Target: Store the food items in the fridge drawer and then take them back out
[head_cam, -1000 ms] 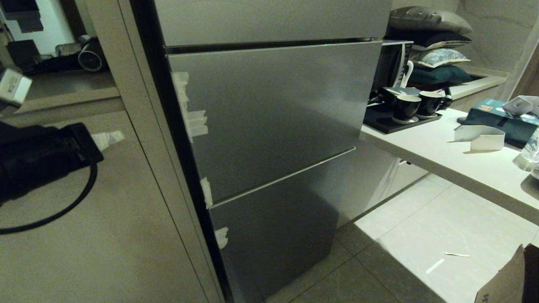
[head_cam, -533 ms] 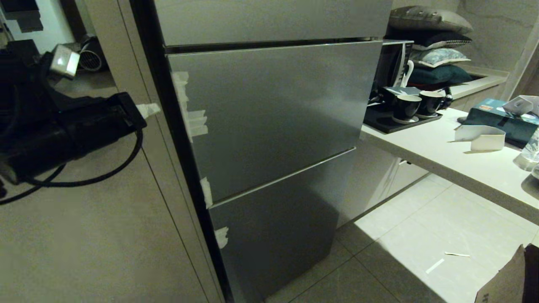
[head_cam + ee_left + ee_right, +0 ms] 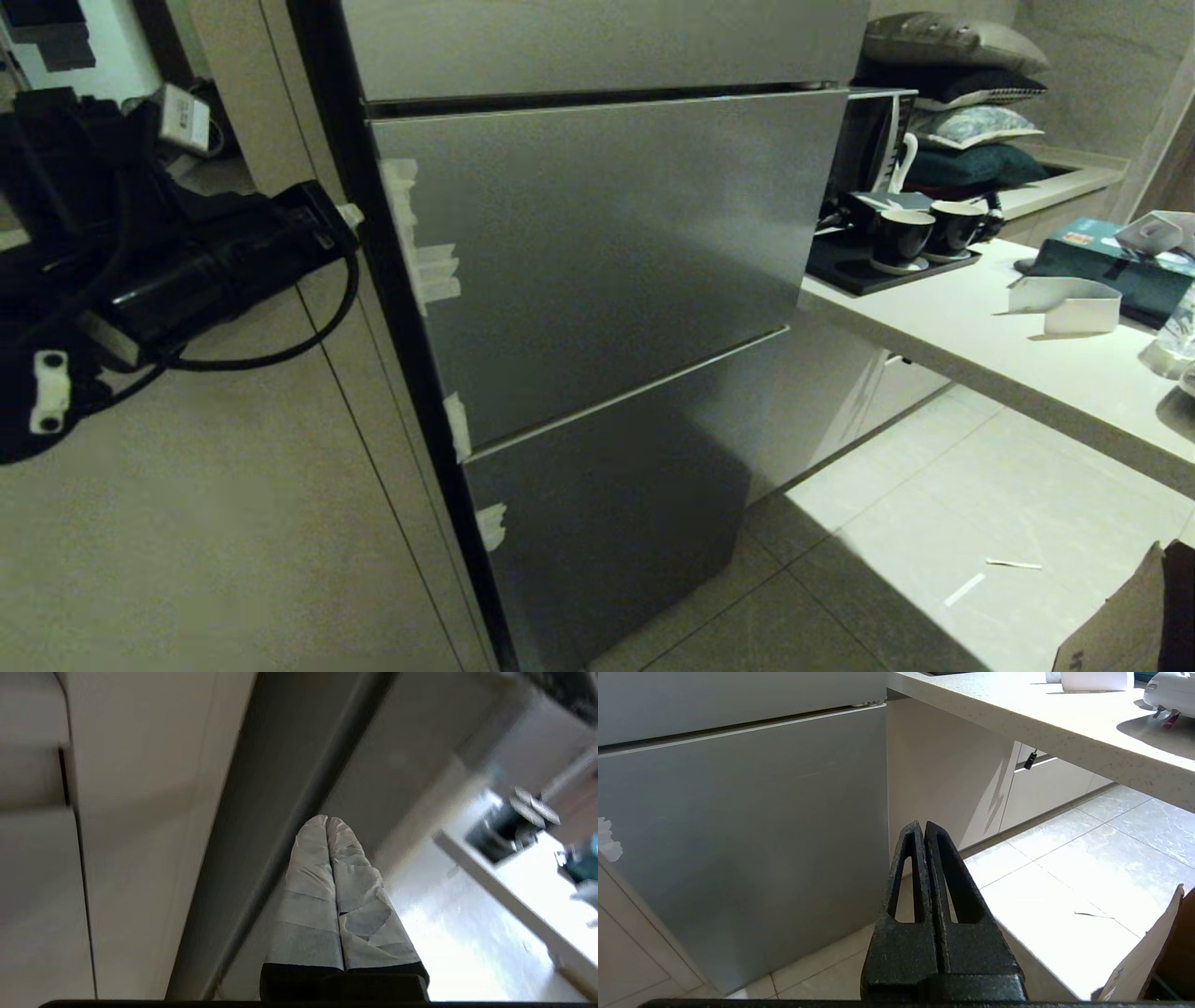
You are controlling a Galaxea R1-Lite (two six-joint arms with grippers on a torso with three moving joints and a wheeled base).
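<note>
The fridge (image 3: 597,280) is standing fully shut, its steel door panels flush and the seams between them dark and narrow, so as far as these views show the task is sitting at its very start: nothing is opened, nothing is stored, nothing is taken back out. The clear fridge drawer and the orange-brown ball are not showing in any view; I judge the drawer to be lying behind one of the closed panels, and where the food is I cannot tell.

The left gripper (image 3: 328,820) is doing the work. In the head view its tape-wrapped tip (image 3: 349,217) is poking at the dark left edge of the fridge, level with the upper part of the middle panel, just beside the scraps of white tape (image 3: 425,266) stuck along that edge. In the left wrist view its jaws are pressed together with nothing between them, aiming at the dark side seam; whether the tip is touching the edge I cannot tell.

The right gripper (image 3: 923,824) is held at about counter height in front of the fridge, jaws together and empty, seemingly parked.

Still ahead, by my reading: prising a door open, pulling the drawer out, putting the food in, closing, then reversing it all
</note>
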